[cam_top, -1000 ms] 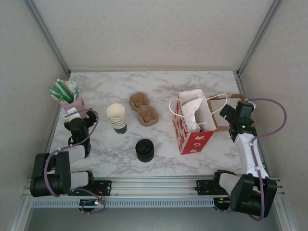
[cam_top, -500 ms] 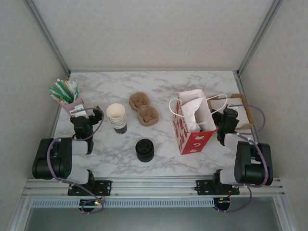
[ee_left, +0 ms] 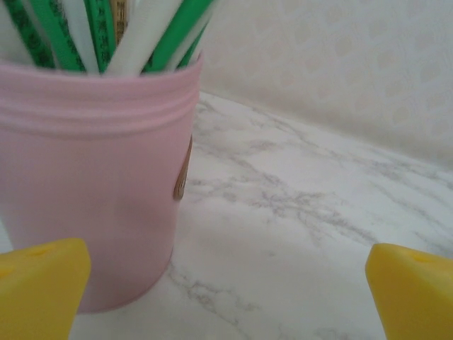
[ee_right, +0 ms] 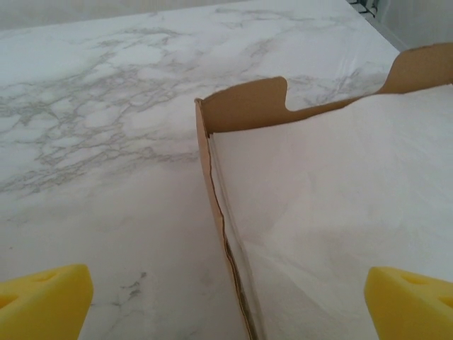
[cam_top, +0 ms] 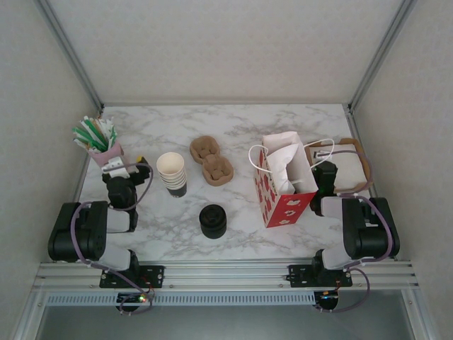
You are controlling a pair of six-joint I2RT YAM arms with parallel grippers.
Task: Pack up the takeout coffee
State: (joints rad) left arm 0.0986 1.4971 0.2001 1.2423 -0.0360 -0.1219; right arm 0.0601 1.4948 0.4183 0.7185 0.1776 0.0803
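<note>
The takeout coffee is out of view. My left gripper [cam_top: 126,167] is raised above the table's left side and is open; its yellow fingertips [ee_left: 42,290] stand wide apart just in front of the pink straw cup [ee_left: 92,177]. My right gripper [cam_top: 325,168] lies low between the red paper bag [cam_top: 283,205] and the brown napkin holder [cam_top: 352,149]. It is open, with the holder's cardboard edge [ee_right: 241,106] and white napkins [ee_right: 340,198] straight ahead. Neither gripper holds anything.
A stack of lidless paper cups [cam_top: 172,173] stands left of centre. A black stack of lids [cam_top: 212,221] sits nearer the front, and a brown pulp cup carrier [cam_top: 211,159] lies behind. The pink straw cup [cam_top: 106,152] is at the far left.
Both arms have moved. The right gripper dropped from a raised pose to the table beside the bag. The left gripper shifted slightly to the right.
</note>
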